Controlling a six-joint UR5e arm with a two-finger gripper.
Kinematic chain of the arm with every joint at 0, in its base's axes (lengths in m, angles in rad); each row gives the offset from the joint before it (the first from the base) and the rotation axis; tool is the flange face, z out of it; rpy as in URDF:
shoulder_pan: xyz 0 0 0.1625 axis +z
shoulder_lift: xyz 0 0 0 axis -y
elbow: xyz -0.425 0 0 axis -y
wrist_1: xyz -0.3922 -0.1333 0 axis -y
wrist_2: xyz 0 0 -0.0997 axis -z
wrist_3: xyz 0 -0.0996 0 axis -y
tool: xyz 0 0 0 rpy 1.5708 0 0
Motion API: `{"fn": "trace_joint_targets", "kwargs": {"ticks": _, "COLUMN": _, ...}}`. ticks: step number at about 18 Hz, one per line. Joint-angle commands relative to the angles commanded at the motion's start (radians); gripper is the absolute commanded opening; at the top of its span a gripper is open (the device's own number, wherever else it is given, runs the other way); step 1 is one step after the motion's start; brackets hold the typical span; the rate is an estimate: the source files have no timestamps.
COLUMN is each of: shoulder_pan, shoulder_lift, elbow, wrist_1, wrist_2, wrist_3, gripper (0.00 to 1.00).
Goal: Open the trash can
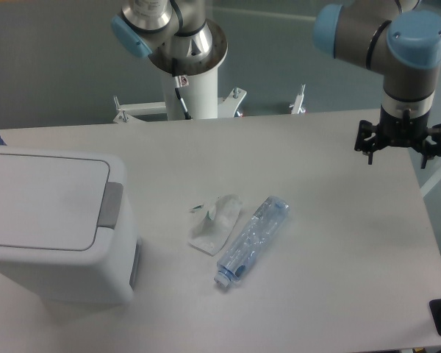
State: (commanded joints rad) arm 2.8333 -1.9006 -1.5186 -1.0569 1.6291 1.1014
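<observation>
The trash can (pixel 55 224) sits at the table's (pixel 338 243) front-left corner, lid down flat so no telling what's inside, grey push tab facing the middle. Just right of it, mid-table, a crushed clear plastic bottle (pixel 251 241) lies beside a crumpled white wrapper (pixel 215 223). The gripper (pixel 400 149) hangs over the far-right edge, fingers spread, holding nothing.

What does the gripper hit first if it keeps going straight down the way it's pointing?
Most likely bare table. The gripper points down near the right edge, open, with nothing under it. The trash can, bottle and crumpled wrapper lie well off that line, though depth is unclear.
</observation>
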Motion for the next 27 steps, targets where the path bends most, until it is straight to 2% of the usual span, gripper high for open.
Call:
{"fn": "trace_joint_targets", "kwargs": {"ticks": 4, "shoulder_pan": -0.021, "shoulder_lift": -0.002, "elbow": -0.002, "wrist_1": 0.002, "wrist_2": -0.012, "wrist_3": -0.005, "gripper": 1.00}}
{"fn": "trace_joint_targets", "kwargs": {"ticks": 8, "shoulder_pan": -0.041, "shoulder_lift": -0.003, "elbow": -0.015, "wrist_1": 0.005, "wrist_2": -0.127, "wrist_3": -0.081, "gripper": 1.00}}
{"fn": "trace_joint_targets", "kwargs": {"ticks": 10, "shoulder_pan": -0.041, "shoulder_lift": 0.000, "elbow": -0.035, "wrist_1": 0.003, "wrist_2": -0.150, "wrist_3": -0.090, "gripper": 1.00}}
{"fn": "trace_joint_targets", "kwargs": {"ticks": 12, "shoulder_pan": -0.046, "shoulder_lift": 0.000, "elbow": -0.051, "wrist_1": 0.005, "wrist_2": -0.153, "wrist_3": -0.092, "gripper": 1.00}}
{"fn": "trace_joint_targets", "kwargs": {"ticks": 27, "shoulder_pan": -0.077, "shoulder_lift": 0.003, "elbow": -0.054, "wrist_1": 0.000, "wrist_2": -0.150, "wrist_3": -0.152, "gripper": 1.00}}
